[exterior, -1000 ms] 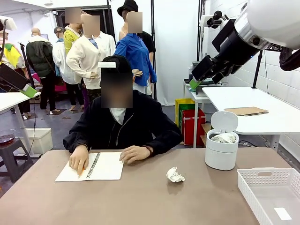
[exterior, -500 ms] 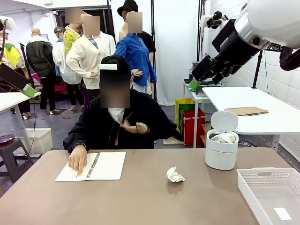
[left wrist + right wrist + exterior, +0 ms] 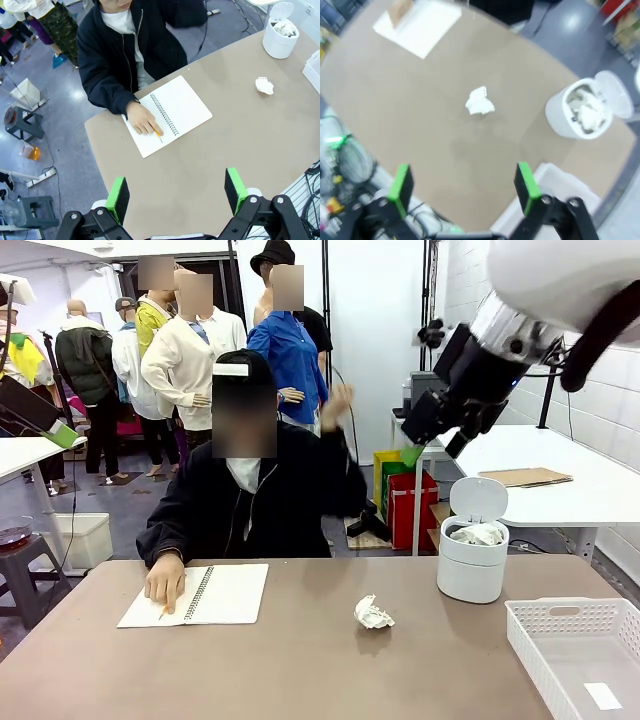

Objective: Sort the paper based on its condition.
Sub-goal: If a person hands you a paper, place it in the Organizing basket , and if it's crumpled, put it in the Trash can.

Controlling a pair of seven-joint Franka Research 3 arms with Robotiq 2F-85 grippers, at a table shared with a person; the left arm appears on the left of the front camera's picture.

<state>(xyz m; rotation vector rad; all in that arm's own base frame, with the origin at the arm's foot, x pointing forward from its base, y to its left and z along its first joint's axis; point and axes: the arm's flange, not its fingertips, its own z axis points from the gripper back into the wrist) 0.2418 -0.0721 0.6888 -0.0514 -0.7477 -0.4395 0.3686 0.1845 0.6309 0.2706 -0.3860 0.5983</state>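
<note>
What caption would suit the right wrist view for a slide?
Open fingers above a crumpled paper on the table, a white bin nearby.

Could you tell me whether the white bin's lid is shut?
No, the lid stands raised, and crumpled paper shows inside the white bin.

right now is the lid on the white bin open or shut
Open. The white bin has its lid tipped back, standing up behind the rim, and crumpled paper shows inside.
</note>
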